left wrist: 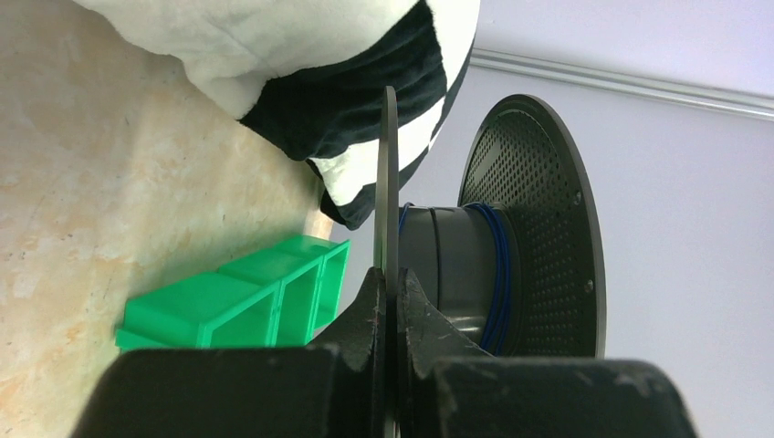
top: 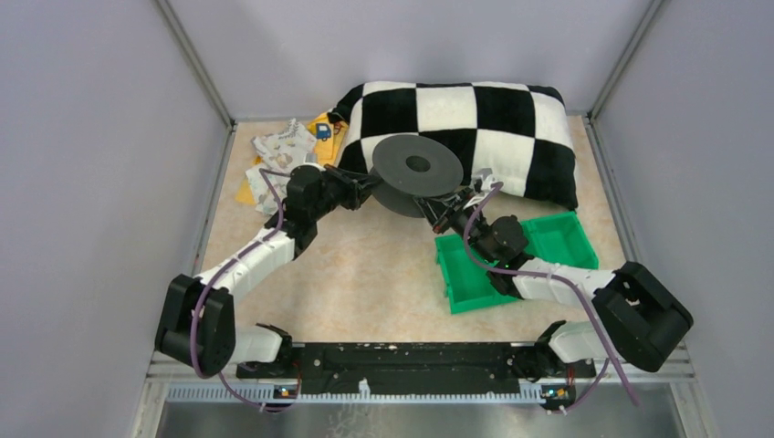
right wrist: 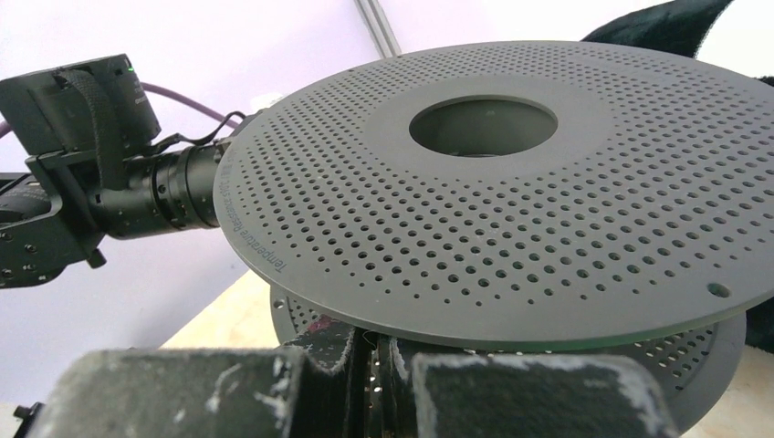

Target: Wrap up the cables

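Note:
The black two-flanged spool (top: 417, 169) is held up off the table in front of the pillow, its centre hole facing up. My left gripper (top: 370, 189) is shut on the rim of one flange; in the left wrist view (left wrist: 390, 294) the thin flange edge (left wrist: 390, 182) runs between the fingers. Thin blue-black cable (left wrist: 497, 274) is wound on the hub. My right gripper (top: 447, 208) sits at the spool's near right side, its fingers between the two flanges (right wrist: 372, 339), nearly closed, with a hair-thin strand of cable (right wrist: 365, 336) at their tips.
A black-and-white checkered pillow (top: 493, 119) lies at the back. A green compartment tray (top: 557, 239) sits under my right arm and also shows in the left wrist view (left wrist: 228, 306). Papers and a yellow envelope (top: 278, 151) lie at the back left. Grey walls close in both sides.

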Controlling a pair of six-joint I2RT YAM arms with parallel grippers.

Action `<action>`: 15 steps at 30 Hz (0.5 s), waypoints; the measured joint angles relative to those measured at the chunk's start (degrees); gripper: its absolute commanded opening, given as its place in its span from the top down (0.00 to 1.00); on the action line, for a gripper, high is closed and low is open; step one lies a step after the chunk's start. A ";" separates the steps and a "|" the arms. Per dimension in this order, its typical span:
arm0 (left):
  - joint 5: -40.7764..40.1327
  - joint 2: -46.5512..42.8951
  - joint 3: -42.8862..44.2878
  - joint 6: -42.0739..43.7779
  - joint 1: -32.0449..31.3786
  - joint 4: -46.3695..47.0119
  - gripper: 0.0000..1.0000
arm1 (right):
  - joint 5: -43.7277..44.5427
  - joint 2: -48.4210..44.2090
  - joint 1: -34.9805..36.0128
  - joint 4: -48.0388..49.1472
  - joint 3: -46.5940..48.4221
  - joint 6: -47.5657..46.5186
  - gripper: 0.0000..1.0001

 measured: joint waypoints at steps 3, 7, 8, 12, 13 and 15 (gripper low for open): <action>-0.55 -0.59 -0.52 -0.72 0.00 -0.42 1.00 | 1.03 1.18 0.57 1.92 0.00 -0.02 1.00; -0.63 -0.70 -1.16 -1.95 -0.07 -0.15 1.00 | 1.75 1.44 0.72 2.91 0.02 0.00 0.99; -0.63 -0.70 -1.29 -2.27 -0.11 0.00 1.00 | 1.88 1.44 0.76 2.95 0.02 -0.02 0.95; -0.68 -0.70 -1.79 -2.99 -0.11 0.81 1.00 | 2.32 1.42 1.03 2.86 0.07 -0.50 0.90; -0.76 -0.70 -1.90 -3.02 -0.11 1.01 1.00 | 2.38 1.40 1.05 2.71 0.07 -0.70 0.85; -1.07 -0.70 -2.40 -3.17 -0.11 2.36 1.00 | 2.56 1.22 1.20 1.95 0.07 -0.92 0.76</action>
